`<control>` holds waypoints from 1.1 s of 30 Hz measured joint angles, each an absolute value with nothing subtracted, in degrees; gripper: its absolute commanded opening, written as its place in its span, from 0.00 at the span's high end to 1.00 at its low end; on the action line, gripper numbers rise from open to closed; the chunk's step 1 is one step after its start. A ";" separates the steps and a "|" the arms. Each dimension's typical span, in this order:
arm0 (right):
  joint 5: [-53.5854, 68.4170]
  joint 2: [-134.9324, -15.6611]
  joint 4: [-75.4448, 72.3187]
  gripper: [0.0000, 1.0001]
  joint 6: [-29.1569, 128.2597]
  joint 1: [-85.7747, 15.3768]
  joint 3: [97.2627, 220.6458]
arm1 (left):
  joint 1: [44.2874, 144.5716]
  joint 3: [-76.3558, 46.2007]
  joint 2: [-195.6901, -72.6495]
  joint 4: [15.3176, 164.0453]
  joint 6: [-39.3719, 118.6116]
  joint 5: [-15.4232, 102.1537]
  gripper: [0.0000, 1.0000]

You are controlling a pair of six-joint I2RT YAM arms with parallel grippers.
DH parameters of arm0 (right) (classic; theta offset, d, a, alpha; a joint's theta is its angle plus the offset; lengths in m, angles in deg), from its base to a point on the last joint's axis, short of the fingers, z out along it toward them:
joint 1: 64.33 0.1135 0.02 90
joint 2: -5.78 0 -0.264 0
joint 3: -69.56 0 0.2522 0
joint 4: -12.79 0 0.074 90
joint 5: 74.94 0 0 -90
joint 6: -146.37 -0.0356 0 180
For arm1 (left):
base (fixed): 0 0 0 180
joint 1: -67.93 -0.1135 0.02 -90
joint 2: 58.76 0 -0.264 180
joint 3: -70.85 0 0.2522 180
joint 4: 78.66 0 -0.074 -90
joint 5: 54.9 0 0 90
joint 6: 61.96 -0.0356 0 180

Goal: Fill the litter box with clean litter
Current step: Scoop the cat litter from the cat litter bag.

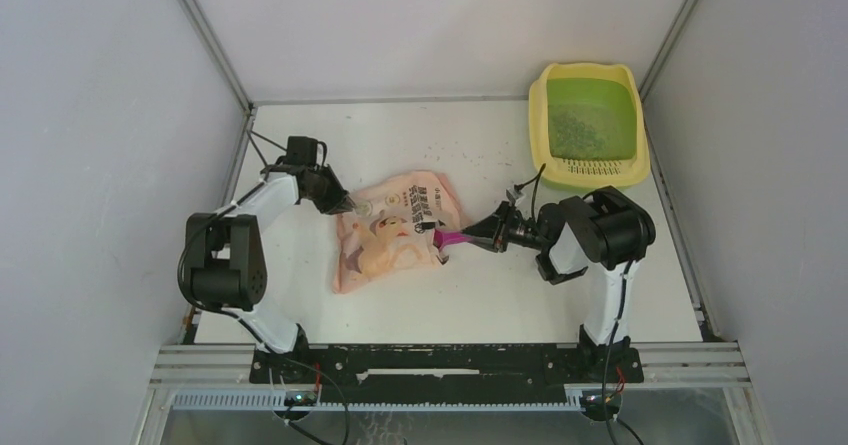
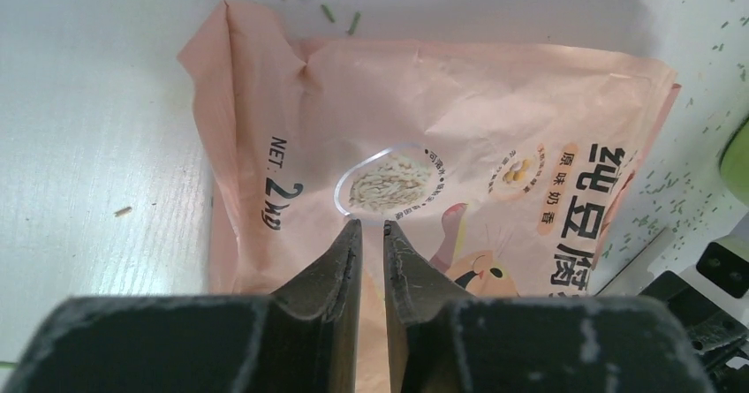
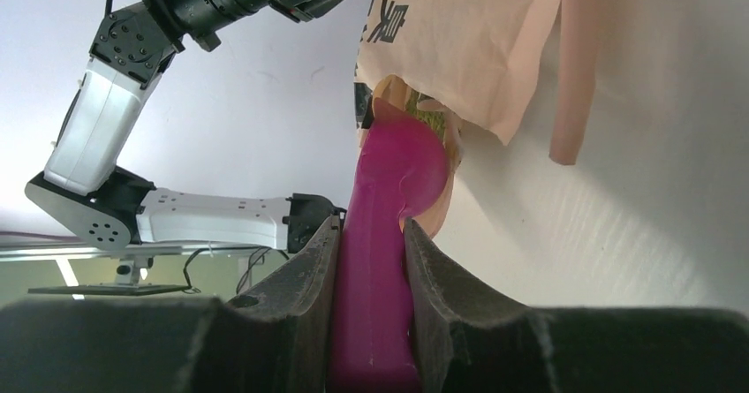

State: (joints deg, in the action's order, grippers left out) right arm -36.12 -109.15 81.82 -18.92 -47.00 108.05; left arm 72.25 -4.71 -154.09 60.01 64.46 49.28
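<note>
Located litter box [image 1: 541, 115] at upper right of the overhead view, flat on the desk [image 1: 480, 305], slotted yellow step toward the lower edge of the frame. Noted litter [image 1: 575, 130] as dark granules covering part of the green basin floor. Noted further loose granules [image 1: 465, 153] scattered on the desk to the left of the box.

Found peach-pink bag [image 1: 385, 240] lying flat at centre frame, well apart from the box, printed face up, mouth toward the right.

Found right claw [image 1: 480, 233] just right of the bag mouth, clamped on the handle of the magenta scoop [image 1: 452, 237]. Confirmed in the right wrist view: both fingers [image 3: 296, 287] pressed against the handle sides, scoop head entered into the bag opening beneath the upper flap. Noted left arm [image 3: 106, 137] at upper left of that same view, reaching toward the far corner of the bag.

Found left claw [image 1: 345, 205] at the upper left corner of the bag. Checked in the left wrist view: tips nearly together, only a narrow slit between them, positioned over the printed face just below the clear oval window. Could neither confirm nor rule out a pinch on the bag film.
</note>
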 measured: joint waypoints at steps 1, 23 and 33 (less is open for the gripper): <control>-36.54 -108.93 81.79 1.00 -19.01 -47.29 107.68 | 72.25 -4.71 -153.92 60.01 64.46 49.30 0.81; -36.25 -100.50 81.44 1.00 -26.42 -42.50 112.03 | 73.06 -3.22 -149.87 58.87 64.49 51.05 0.81; -31.42 -105.06 81.36 1.00 -30.77 -36.91 119.15 | 73.12 -1.71 -148.37 58.78 64.46 51.84 0.81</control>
State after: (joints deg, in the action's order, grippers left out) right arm -31.42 -105.06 81.36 -30.77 -36.91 119.15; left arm 73.12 -1.71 -148.37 58.78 64.46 51.84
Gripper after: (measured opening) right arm 0.348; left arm 0.189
